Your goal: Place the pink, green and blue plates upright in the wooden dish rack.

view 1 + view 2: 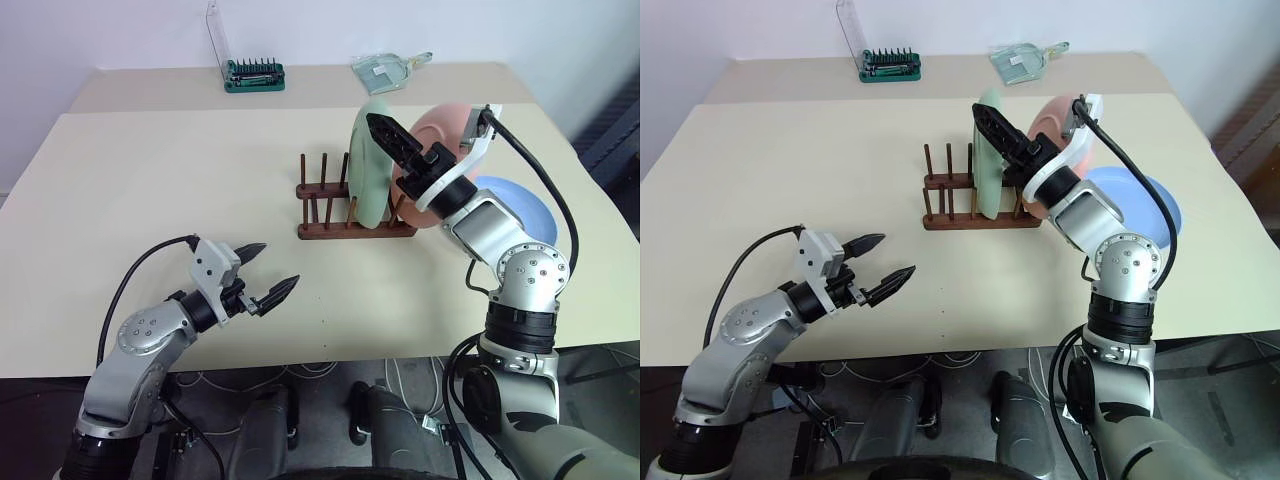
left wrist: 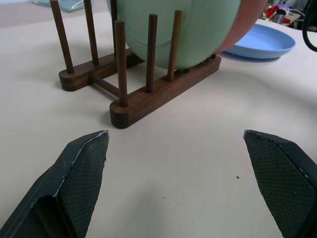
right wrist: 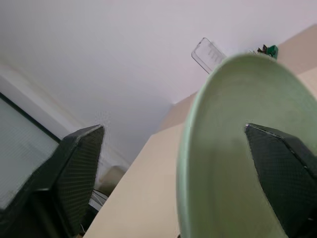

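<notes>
Pink plate (image 1: 440, 125) sits mostly hidden, seemingly racked, behind green plate (image 1: 372, 165)

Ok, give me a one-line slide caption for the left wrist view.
Open left gripper faces the wooden dish rack holding green plate and pink plate upright; blue plate lies flat behind.
</notes>
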